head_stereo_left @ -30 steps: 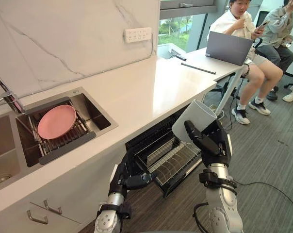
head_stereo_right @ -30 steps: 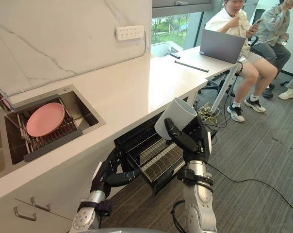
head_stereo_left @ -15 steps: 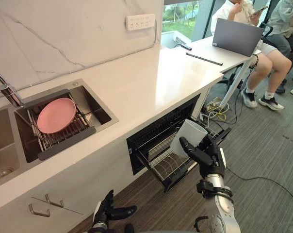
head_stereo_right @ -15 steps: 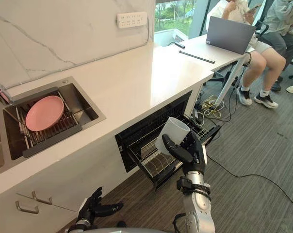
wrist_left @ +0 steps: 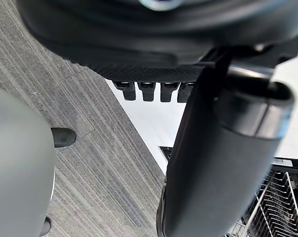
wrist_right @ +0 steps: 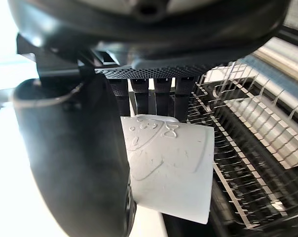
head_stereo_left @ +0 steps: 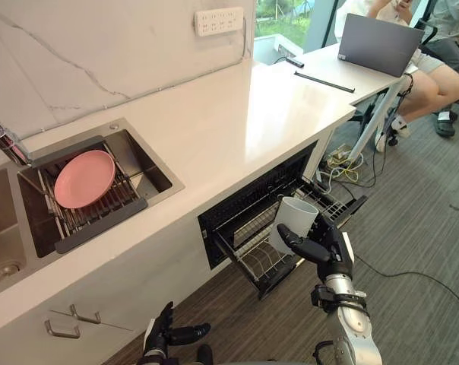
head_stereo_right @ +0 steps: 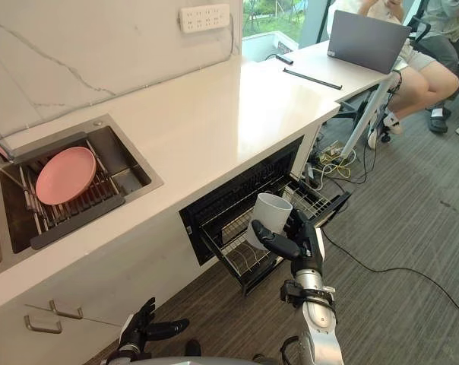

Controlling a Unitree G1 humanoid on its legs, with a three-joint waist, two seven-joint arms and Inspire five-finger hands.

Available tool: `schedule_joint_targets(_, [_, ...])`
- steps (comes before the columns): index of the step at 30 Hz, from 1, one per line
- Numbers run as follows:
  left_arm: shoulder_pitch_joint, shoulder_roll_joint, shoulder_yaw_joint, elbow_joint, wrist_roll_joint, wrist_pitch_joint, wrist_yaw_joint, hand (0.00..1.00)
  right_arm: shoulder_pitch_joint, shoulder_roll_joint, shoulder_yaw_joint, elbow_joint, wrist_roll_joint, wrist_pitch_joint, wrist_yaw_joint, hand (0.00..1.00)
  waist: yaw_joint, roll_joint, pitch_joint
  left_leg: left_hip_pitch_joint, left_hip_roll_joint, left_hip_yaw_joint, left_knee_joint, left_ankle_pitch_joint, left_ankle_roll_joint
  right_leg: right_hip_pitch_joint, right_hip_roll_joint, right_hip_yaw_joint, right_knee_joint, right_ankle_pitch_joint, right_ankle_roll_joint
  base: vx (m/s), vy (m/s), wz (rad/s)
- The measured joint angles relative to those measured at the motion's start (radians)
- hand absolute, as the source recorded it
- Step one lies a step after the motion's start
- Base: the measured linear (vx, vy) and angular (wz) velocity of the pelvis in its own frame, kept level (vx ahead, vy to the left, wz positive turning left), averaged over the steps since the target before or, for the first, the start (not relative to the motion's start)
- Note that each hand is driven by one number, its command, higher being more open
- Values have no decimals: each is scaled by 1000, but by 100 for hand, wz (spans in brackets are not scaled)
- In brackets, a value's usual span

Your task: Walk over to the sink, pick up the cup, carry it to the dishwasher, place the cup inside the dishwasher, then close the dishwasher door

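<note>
Catching on the dishwasher [head_stereo_left: 241, 207] is the main risk: its pulled-out rack [head_stereo_left: 254, 262] is lined with upright wires, and the cup [head_stereo_left: 294, 218], held tilted just above that rack, could be snagged or tipped if let go too early (the wires stand close together). The cup is gripped by the right hand [head_stereo_left: 330, 248], whose fingers are curled round it. The left hand [head_stereo_left: 166, 335] is held relaxed and empty, well below the dishwasher. Since a second ago the cup has been lowered toward the dishwasher, and the left hand dropped away from it.
</note>
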Motion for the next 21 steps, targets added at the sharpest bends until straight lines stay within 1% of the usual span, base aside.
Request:
schedule_joint_targets(1, [-9, 1, 0, 0, 0, 0, 0, 100, -19, -17, 0, 9, -6, 5, 0, 0, 11, 0, 10, -26, 0, -2, 9, 0, 0, -29, -1, -1, 21, -7, 0, 2, -4, 10])
schedule_joint_targets(2, [-25, 5, 1, -2, 1, -1, 0, 100, -48, -36, 0, 16, -10, 9, -1, 0, 20, -2, 36, -60, -1, -10, 43, -5, 6, -53, -4, -7, 49, -17, 0, 1, -5, 16])
schedule_joint_targets(3, [-34, 6, 1, -3, 0, -1, 0, 100, -67, -47, 0, 21, -18, 10, -1, 0, 21, -2, 52, -81, -2, -15, 68, -13, 7, -68, -6, -12, 65, -21, 1, -14, -1, 20])
schedule_joint_targets(4, [-46, 7, 6, -6, 0, -2, 1, 100, -94, -60, 0, 27, -27, 11, -2, 0, 24, -3, 76, -110, -3, -21, 106, -25, 10, -90, -11, -17, 94, -31, -1, -39, 7, 21])
schedule_joint_targets(5, [-68, 7, 18, -7, -1, -2, 2, 100, -146, -84, 0, 51, -33, 13, -1, 0, 35, -3, 114, -161, -1, -25, 173, -49, 9, -131, -15, -25, 148, -50, -4, -51, 8, 18])
schedule_joint_targets(7, [-90, 10, 19, -14, -1, -7, 3, 100, -200, -106, 0, 74, -35, 14, -5, 0, 40, -2, 152, -215, -2, -36, 245, -74, 10, -172, -19, -37, 208, -74, -8, -60, 0, 19])
schedule_joint_targets(11, [-114, 13, 19, -21, -2, -26, 3, 100, -274, -128, 2, 123, -36, 19, -24, 0, 45, -2, 191, -295, -6, -60, 338, -107, 8, -242, -29, -59, 305, -123, -13, -84, -12, 20])
schedule_joint_targets(13, [-121, 13, 19, -20, -2, -28, 3, 100, -294, -141, 4, 143, -44, 23, -36, 0, 44, -1, 195, -331, -9, -73, 377, -119, 6, -271, -33, -71, 349, -144, -15, -82, -20, 21])
schedule_joint_targets(14, [-131, 15, 19, -23, -2, -35, 4, 100, -312, -155, 7, 153, -46, 25, -44, 0, 48, -1, 215, -339, -11, -79, 398, -126, 6, -278, -37, -77, 375, -157, -17, -72, -22, 20])
schedule_joint_targets(17, [-155, 19, 19, -25, -2, -41, 5, 100, -369, -191, 23, 176, -67, 26, -63, 0, 59, -1, 238, -385, -14, -86, 449, -141, 3, -327, -45, -81, 440, -187, -21, -88, -29, 10])
schedule_joint_targets(21, [-182, 23, 18, -28, -2, -44, 18, 100, -458, -218, 25, 233, -75, 29, -72, 0, 67, -2, 271, -421, -17, -108, 492, -149, 0, -351, -50, -102, 488, -205, -26, -43, -33, 18])
